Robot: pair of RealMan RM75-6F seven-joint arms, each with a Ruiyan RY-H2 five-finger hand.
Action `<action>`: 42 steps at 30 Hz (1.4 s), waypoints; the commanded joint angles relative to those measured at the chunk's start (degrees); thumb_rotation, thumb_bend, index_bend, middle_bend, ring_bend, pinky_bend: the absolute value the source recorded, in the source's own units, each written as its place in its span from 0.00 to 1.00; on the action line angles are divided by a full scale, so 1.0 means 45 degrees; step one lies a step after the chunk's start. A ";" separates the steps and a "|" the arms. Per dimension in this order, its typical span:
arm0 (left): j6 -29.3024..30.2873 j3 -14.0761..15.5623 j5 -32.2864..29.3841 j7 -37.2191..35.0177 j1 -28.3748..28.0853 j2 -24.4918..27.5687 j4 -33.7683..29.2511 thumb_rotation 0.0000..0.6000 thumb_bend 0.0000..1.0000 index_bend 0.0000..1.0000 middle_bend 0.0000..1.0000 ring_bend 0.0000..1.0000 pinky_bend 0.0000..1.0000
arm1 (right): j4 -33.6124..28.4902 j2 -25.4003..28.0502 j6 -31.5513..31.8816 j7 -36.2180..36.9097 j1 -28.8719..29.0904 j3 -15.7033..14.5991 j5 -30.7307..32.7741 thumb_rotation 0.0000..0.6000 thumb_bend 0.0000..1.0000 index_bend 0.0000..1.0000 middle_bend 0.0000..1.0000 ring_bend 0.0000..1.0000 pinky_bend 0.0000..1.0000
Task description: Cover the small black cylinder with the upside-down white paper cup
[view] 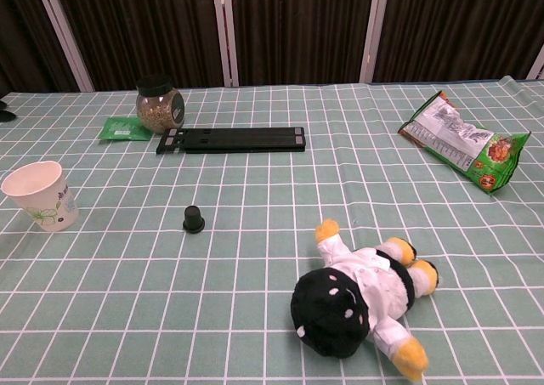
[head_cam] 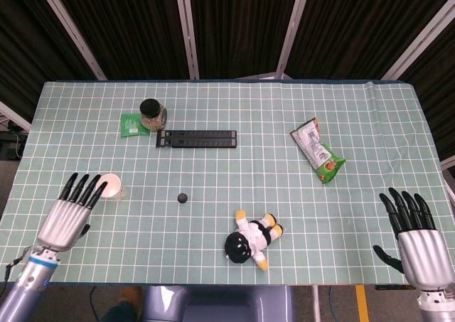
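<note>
Left hand point(head_cam: 65, 218), fingers spread and empty, reaches beside the upright cup point(head_cam: 110, 186); next it must grasp, invert, and cover the cylinder point(head_cam: 183, 197).

Lab-style test setup: green grid tablecloth point(head_cam: 355, 109) across frame, dark ribbed curtains point(head_cam: 234, 23) with white frame bars point(head_cam: 186, 27) along top.

Matt white paper cup point(head_cam: 111, 186) just beyond the left hand point(head_cam: 65, 217), whose shell is brushed metal; glossy foil snack bag point(head_cam: 317, 150).
</note>
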 commanded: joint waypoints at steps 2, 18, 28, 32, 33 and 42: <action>-0.1490 -0.0427 -0.0047 0.2305 -0.1524 -0.1912 0.2228 1.00 0.00 0.00 0.00 0.00 0.00 | 0.0052 -0.0018 -0.0166 -0.0025 0.0095 0.0091 0.0243 1.00 0.00 0.00 0.00 0.00 0.00; -0.2349 -0.0173 -0.0522 0.4284 -0.2617 -0.3314 0.4983 1.00 0.00 0.04 0.00 0.00 0.05 | 0.0173 -0.0057 -0.0370 -0.0012 0.0215 0.0257 0.0883 1.00 0.00 0.00 0.00 0.00 0.00; -0.1777 0.0127 -0.0268 0.3791 -0.2791 -0.4021 0.6203 1.00 0.00 0.40 0.29 0.27 0.34 | 0.0188 -0.0055 -0.0452 0.0077 0.0290 0.0271 0.0991 1.00 0.00 0.00 0.00 0.00 0.00; -0.1608 0.0090 -0.0476 0.3701 -0.2785 -0.4399 0.6704 1.00 0.00 0.50 0.37 0.33 0.40 | 0.0177 -0.0034 -0.0411 0.0160 0.0287 0.0245 0.0943 1.00 0.00 0.00 0.00 0.00 0.00; -0.1547 0.0047 -0.0548 0.3611 -0.2777 -0.4443 0.6721 1.00 0.00 0.51 0.38 0.34 0.41 | 0.0182 -0.0024 -0.0407 0.0184 0.0287 0.0241 0.0946 1.00 0.00 0.00 0.00 0.00 0.00; -0.0713 -0.1112 -0.1919 0.0116 -0.2549 -0.3786 0.4982 1.00 0.00 0.54 0.40 0.37 0.43 | 0.0175 0.0042 -0.0372 0.0323 0.0286 0.0215 0.0950 1.00 0.00 0.00 0.00 0.00 0.00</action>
